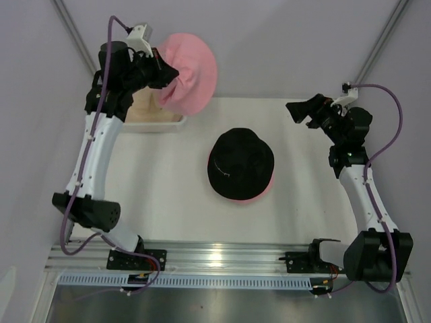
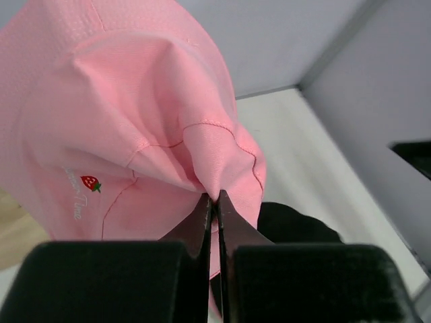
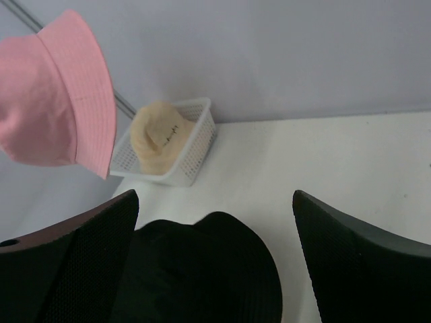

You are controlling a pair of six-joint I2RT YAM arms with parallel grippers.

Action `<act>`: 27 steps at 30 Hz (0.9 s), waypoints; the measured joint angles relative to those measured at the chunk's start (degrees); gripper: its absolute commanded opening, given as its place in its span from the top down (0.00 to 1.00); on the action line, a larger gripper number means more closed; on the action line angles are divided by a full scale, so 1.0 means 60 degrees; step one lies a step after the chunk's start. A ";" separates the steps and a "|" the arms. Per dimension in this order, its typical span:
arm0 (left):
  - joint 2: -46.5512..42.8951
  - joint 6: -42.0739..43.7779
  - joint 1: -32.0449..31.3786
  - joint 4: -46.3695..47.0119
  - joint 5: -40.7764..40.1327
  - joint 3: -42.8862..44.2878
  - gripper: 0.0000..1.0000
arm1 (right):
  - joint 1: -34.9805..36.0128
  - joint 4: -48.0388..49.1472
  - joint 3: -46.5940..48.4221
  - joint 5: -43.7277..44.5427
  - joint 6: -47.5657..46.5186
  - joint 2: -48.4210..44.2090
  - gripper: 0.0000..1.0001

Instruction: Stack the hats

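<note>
My left gripper is shut on a pink hat and holds it in the air above the basket at the back left; the pinched fabric shows in the left wrist view. A black hat lies mid-table on top of a second pink hat, of which only a rim shows. A beige hat sits in the white mesh basket. My right gripper is open and empty, raised at the right of the black hat.
The white basket stands at the back left against the wall. Grey walls close in the table's back and sides. A metal rail runs along the near edge by the arm bases.
</note>
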 measured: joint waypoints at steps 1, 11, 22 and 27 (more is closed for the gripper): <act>-0.0459 0.0058 -0.0109 0.0018 0.0401 -0.0109 0.99 | 0.0000 0.0226 -0.0102 -0.0091 0.0084 -0.0233 0.00; -0.3045 -0.0477 -0.1614 0.1042 0.3268 -0.1632 0.99 | 0.0186 0.2455 -0.1118 -0.1147 0.1843 -0.1162 0.01; -0.2845 -0.0645 -0.3184 0.1096 0.3402 -0.3268 0.99 | 0.1129 0.2881 -0.1716 -0.1410 0.3381 -0.2867 0.01; -0.2616 -0.0714 -0.3661 0.1155 0.3402 -0.3413 0.99 | 0.1803 0.2273 -0.1869 -0.1049 0.3461 -0.2954 0.02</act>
